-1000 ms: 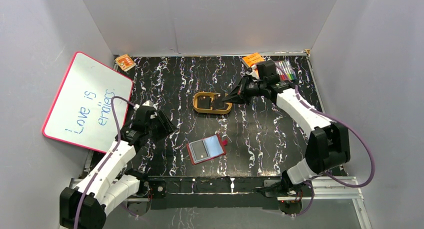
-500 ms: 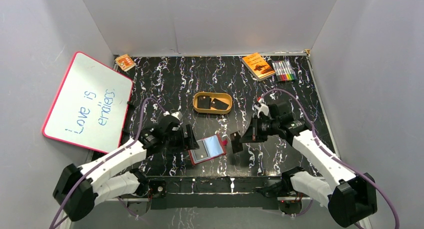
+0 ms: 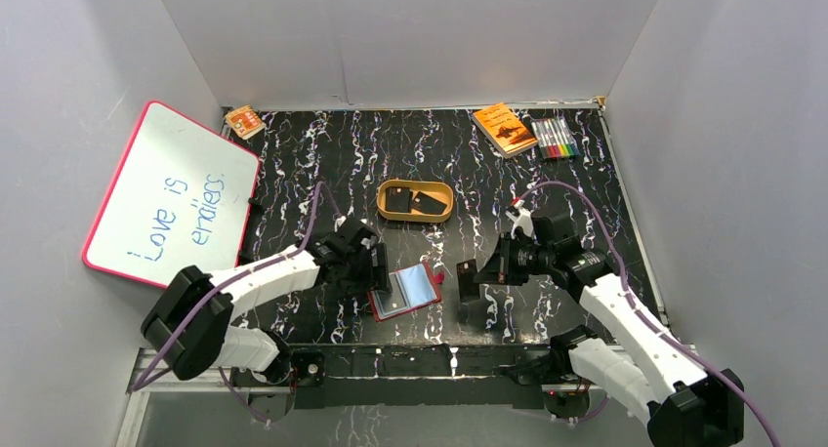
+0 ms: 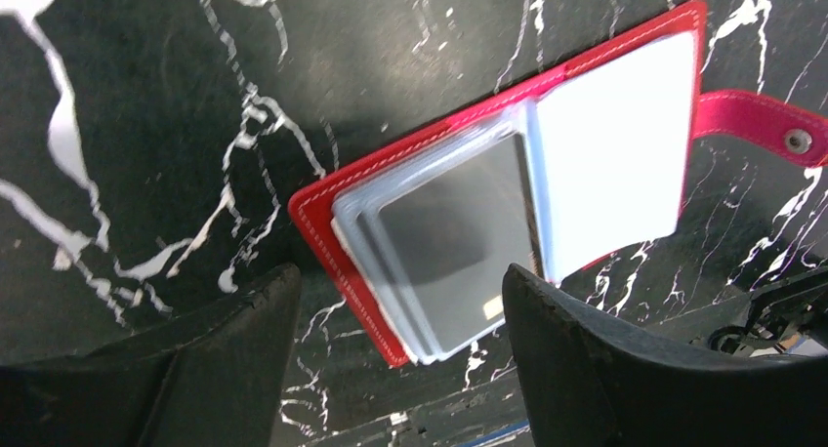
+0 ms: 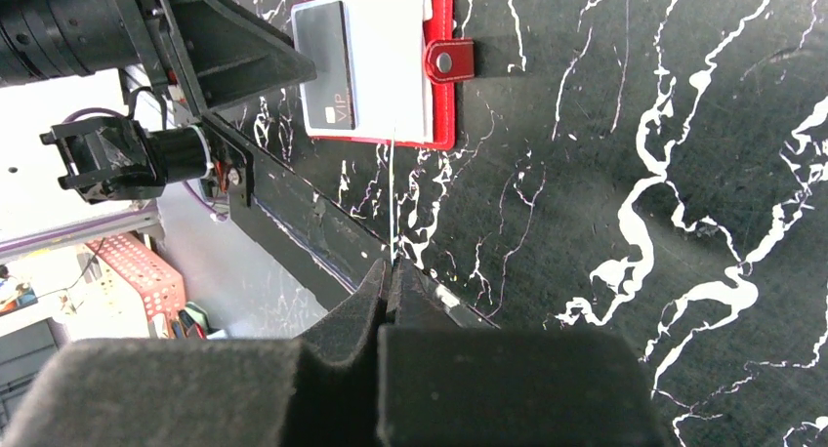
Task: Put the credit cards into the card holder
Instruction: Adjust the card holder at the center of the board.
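The black table (image 3: pixel 312 164) has white squiggles. On it lie an open red card holder (image 3: pixel 405 291), a tan dish (image 3: pixel 381 201), an orange booklet (image 3: pixel 504 128), some pens (image 3: pixel 554 137) and a small orange thing (image 3: pixel 244 122), maybe a box.

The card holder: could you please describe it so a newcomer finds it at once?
On the black marbled table, look near the front edge, centre. The card holder lies open: red, with clear pockets and a snap tab, unlike the tan oval dish behind it.
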Tool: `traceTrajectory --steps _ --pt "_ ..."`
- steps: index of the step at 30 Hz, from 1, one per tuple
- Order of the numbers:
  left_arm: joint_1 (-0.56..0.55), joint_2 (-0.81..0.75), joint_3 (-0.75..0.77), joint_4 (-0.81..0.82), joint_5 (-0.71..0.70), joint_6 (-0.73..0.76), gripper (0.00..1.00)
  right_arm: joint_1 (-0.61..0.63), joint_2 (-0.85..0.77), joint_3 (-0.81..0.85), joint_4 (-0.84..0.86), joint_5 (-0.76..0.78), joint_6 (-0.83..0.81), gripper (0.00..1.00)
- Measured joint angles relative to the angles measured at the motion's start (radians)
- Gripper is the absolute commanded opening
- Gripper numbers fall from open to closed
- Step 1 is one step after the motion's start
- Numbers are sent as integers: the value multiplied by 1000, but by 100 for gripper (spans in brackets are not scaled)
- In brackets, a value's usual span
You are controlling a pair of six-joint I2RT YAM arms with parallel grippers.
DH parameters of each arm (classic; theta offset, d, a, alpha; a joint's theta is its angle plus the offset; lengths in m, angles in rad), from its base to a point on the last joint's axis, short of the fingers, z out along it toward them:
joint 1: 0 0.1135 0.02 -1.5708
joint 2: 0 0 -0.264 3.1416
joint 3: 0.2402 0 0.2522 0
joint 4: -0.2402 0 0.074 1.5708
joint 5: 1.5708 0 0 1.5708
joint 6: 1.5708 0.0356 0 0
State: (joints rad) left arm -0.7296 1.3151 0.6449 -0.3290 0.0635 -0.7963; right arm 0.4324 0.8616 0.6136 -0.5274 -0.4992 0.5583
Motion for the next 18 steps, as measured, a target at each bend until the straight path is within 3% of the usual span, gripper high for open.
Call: traceTrajectory --steps 11,18 --pt "0 140 93 81 32 121 56 1 -132 -96 -51 9 14 0" --pt "0 155 118 87 20 130 65 1 -147 -115 -63 4 15 0"
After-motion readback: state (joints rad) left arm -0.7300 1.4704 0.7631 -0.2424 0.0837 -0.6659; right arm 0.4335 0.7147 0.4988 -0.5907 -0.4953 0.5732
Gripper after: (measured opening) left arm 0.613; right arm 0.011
